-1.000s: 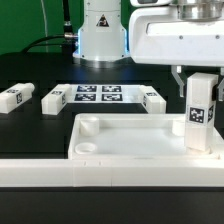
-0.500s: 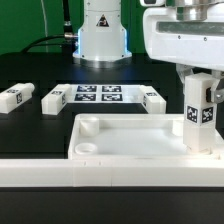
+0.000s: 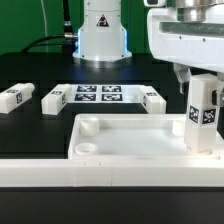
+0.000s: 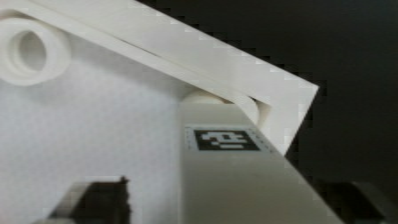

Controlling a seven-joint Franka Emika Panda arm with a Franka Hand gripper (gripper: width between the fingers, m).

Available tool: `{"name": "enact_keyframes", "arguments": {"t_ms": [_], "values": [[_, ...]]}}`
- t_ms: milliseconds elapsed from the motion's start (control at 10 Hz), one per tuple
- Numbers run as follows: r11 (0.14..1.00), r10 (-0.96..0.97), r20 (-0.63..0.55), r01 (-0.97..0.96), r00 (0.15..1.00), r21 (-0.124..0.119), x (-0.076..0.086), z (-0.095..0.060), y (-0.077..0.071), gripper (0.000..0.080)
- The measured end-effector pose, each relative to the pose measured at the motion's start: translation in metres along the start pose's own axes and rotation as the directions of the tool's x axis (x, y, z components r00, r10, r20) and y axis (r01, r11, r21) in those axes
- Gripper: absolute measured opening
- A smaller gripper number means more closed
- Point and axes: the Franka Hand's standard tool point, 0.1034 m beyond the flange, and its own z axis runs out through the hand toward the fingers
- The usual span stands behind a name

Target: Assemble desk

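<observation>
The white tray-like tabletop (image 3: pixel 130 142) lies near the front, with a round socket (image 3: pixel 88 150) in its near corner at the exterior view's left. One white leg (image 3: pixel 203 115) with a black-and-white tag stands upright in the corner at the exterior view's right. My gripper (image 3: pixel 202 88) straddles the top of that leg. In the wrist view the leg (image 4: pixel 240 170) rises between the dark fingers (image 4: pixel 107 200), with a gap on each side, so the gripper (image 4: pixel 228 205) is open. Past the leg the tabletop (image 4: pixel 89 130) and another socket (image 4: pixel 27 50) show.
Three loose tagged legs lie on the black table behind the tabletop: one (image 3: pixel 14 97), a second (image 3: pixel 55 100) and a third (image 3: pixel 153 100). The marker board (image 3: pixel 98 94) lies between them. A long white low wall (image 3: pixel 100 172) runs along the front. The robot base (image 3: pixel 100 35) stands at the back.
The jaws have spread apart and let go of the upright leg, which stays standing in its corner. The hand has turned somewhat in place.
</observation>
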Motion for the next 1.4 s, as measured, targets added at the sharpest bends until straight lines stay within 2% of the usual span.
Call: {"name": "enact_keyframes", "arguments": {"t_ms": [100, 200, 600, 700, 1000, 1100, 1200, 1400], "values": [[0.999, -0.051, 0.006, 0.052, 0.999, -0.015, -0.0023, 0.0, 0.0012, 0.0588], [0.992, -0.124, 0.007, 0.125, 0.992, -0.013, -0.0022, 0.0001, 0.0007, 0.0639], [0.9, -0.435, 0.012, 0.435, 0.9, -0.013, -0.0022, 0.0012, 0.0013, 0.0649], [0.832, -0.554, 0.003, 0.554, 0.833, -0.03, -0.0039, 0.0015, 0.001, 0.0649], [0.632, -0.775, 0.009, 0.774, 0.633, -0.037, -0.0066, 0.0022, -0.0003, 0.0649], [0.589, -0.808, 0.008, 0.807, 0.589, -0.042, -0.0082, 0.0016, -0.0017, 0.0649], [0.481, -0.876, 0.011, 0.875, 0.482, -0.045, -0.0079, 0.0008, -0.0026, 0.0649], [0.334, -0.942, 0.018, 0.942, 0.335, -0.043, -0.0056, 0.0004, -0.0022, 0.0649]]}}
